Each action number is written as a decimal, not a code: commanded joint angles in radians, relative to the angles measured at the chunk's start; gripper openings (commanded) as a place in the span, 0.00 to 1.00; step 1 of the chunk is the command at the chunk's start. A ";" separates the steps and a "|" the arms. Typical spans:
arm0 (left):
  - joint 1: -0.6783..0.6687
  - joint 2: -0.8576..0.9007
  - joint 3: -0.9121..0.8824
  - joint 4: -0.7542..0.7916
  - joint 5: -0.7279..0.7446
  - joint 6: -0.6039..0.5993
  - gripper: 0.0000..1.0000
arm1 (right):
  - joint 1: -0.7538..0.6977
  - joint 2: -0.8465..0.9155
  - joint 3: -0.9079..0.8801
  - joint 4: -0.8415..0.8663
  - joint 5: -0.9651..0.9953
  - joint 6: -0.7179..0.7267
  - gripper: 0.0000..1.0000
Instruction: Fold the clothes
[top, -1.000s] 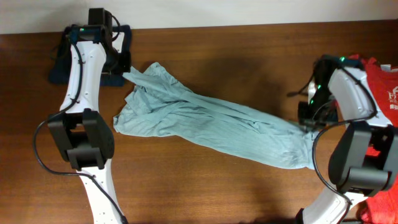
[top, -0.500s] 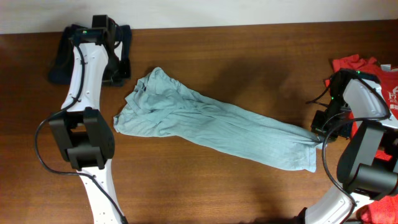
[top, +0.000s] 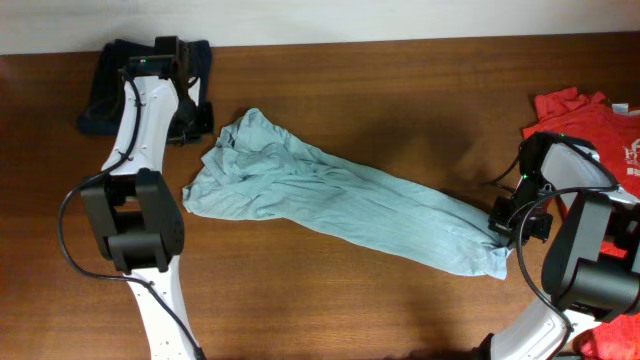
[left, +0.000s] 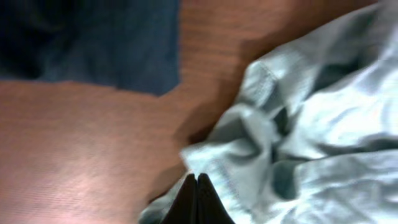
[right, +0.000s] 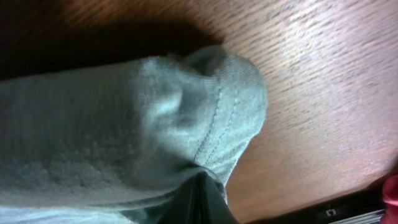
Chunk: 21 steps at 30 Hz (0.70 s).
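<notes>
We see the grey-blue T-shirt (top: 340, 200) stretched from 10 to 4 o'clock. Our right gripper (top: 503, 226) pinches its 4 o'clock hem, likely to pull it flat. The left gripper (top: 196, 120) sits pressed together, apparently empty, at 10 o'clock.

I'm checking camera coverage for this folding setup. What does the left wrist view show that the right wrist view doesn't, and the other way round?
Only the left wrist view: the dark navy garment at top left, near a crumpled end of the pale grey-blue T-shirt. Only the right wrist view: a red sliver at the lower right edge, probably the red T-shirt, and a rounded, stitched hem end. Both: the T-shirt, the wooden table, and shut fingertips at the bottom edge, of the left gripper and the right gripper.
</notes>
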 joint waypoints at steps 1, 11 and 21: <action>0.002 -0.035 0.039 0.027 0.120 -0.013 0.01 | 0.003 -0.015 0.080 -0.052 -0.010 0.006 0.15; -0.062 -0.035 0.045 0.034 0.237 -0.013 0.01 | 0.059 -0.015 0.196 -0.119 -0.106 -0.088 0.70; -0.139 -0.032 0.031 0.061 0.269 0.029 0.01 | 0.154 -0.014 0.229 -0.030 -0.313 -0.211 0.24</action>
